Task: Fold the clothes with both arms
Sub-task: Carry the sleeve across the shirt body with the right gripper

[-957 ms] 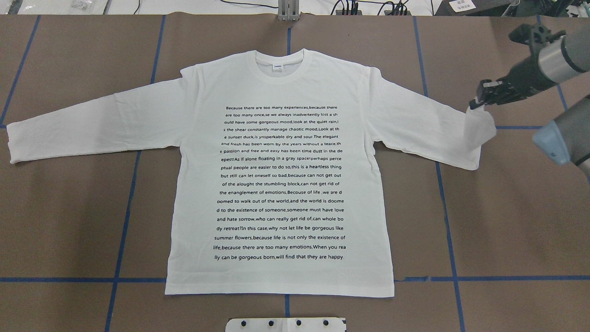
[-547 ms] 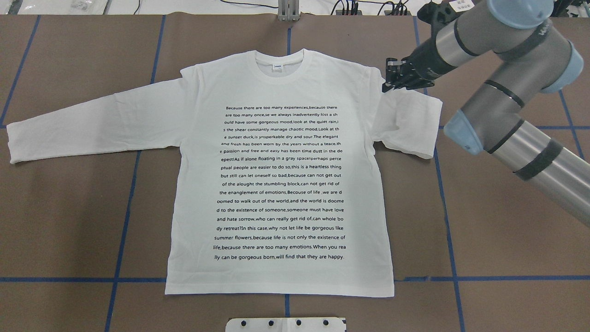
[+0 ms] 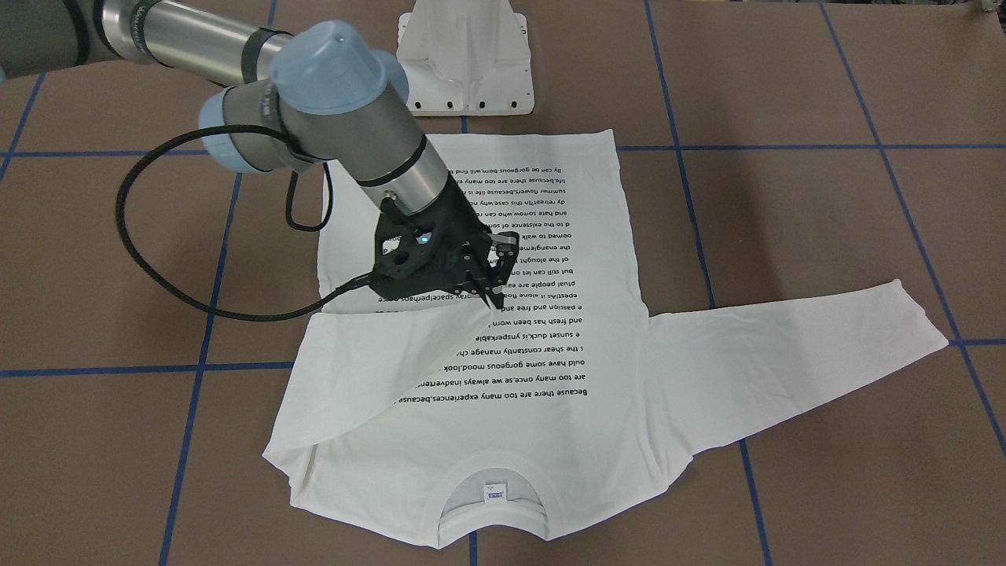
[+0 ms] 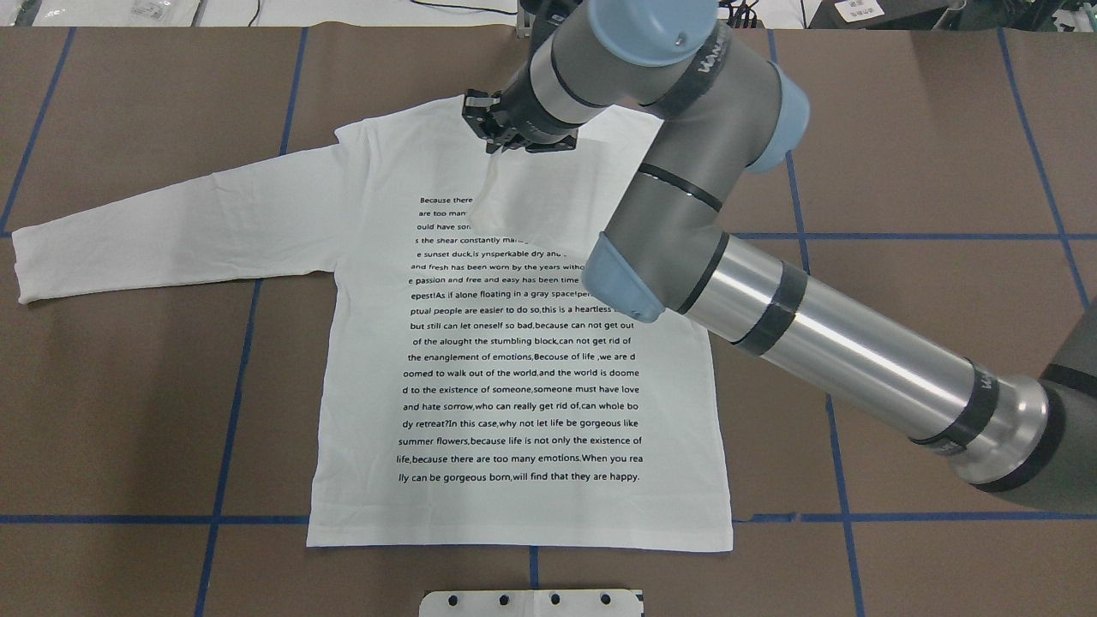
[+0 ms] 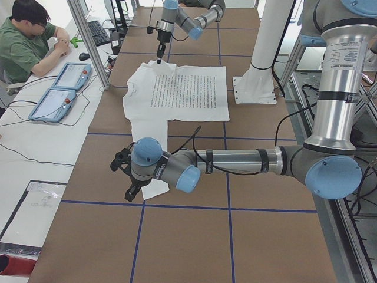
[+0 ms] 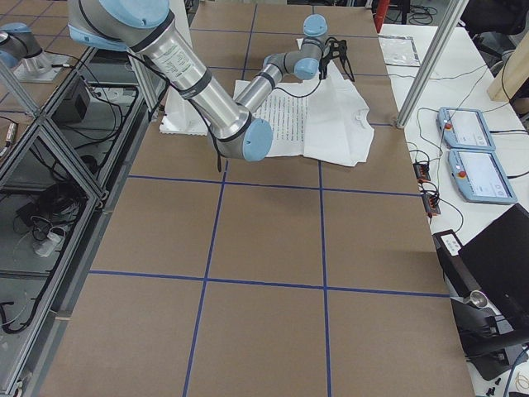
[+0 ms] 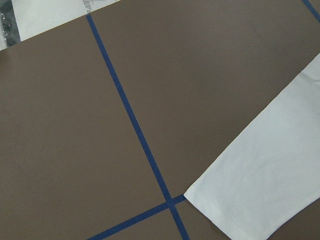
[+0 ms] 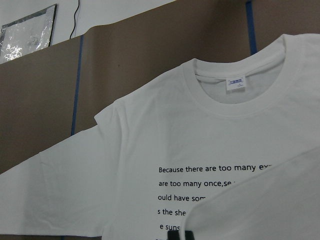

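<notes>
Overhead exterior: right arm (image 4: 771, 317) reached across the T-shirt (image 4: 514, 386), jaws pressed together on the cuff end of the right sleeve (image 3: 369, 369), lifted well clear of the chest. Collar (image 8: 235, 65) lay just ahead of the jaws, text block (image 4: 523, 377) beneath and behind them. The held sleeve trailed back from the jaws to its shoulder, draped over the first text lines. Body lay flat on the desk (image 4: 943, 128), long axis collar-to-hem, roughly square to the sleeve's run. My read: sleeve fold-in underway, the drop point wants to be across the chest. Left sleeve (image 4: 171, 223) lay stretched flat, pointing straight away from the right jaws. Left arm (image 5: 235, 160) was nearer it, cuff (image 7: 260, 190) just off to one side of its jaws; those were spread
</notes>
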Robot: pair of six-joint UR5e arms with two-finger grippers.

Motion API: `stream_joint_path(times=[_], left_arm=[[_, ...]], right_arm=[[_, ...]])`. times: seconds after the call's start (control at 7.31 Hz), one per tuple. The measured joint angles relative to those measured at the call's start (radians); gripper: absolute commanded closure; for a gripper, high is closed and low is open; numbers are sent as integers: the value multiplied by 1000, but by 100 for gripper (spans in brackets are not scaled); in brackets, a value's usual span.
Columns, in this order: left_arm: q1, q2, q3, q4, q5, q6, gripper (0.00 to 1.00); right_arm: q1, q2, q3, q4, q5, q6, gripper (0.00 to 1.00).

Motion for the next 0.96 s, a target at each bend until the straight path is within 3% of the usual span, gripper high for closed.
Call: stream_joint_path(times=[0.27, 0.96], left_arm=[[-1, 1, 0, 1, 1, -1, 0], [-2, 1, 2, 1, 2, -2, 0]], right_arm=[[-79, 85, -120, 0, -81, -7, 100], [-176, 165, -223, 5, -160, -22, 100]])
